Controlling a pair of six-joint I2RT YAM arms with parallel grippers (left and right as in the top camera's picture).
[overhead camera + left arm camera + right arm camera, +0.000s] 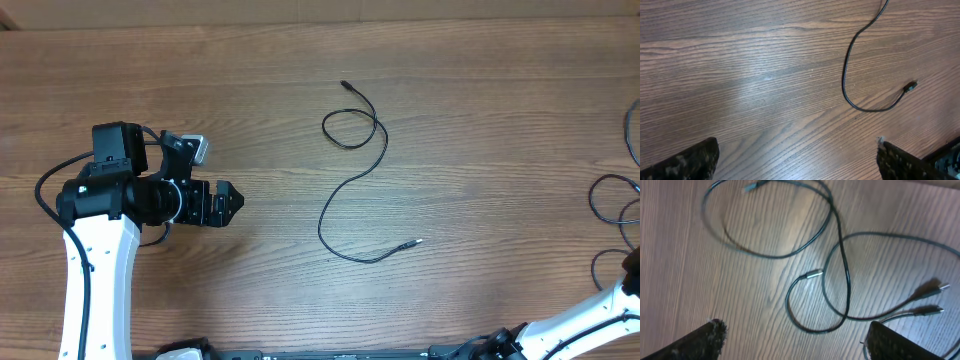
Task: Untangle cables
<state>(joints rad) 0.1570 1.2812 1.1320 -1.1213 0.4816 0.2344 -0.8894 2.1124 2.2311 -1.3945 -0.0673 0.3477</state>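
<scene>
Left end effector (796,150) jaws spread wide, fingers (692,161) at bottom corners, wood-grain surface (750,75) showing between. Thin black cable (845,75) enters top right, curves down, hooks right, ends in small plug tip (910,86). Cable apart from fingers.

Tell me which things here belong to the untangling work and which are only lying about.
Belong to the job:
- loose thin black cable with a silvery plug, mid-table
- tangled thin black cables with silvery plugs, at the table's right edge

Not part of the job:
- brown wooden table
- thick black wire on the left arm
</scene>
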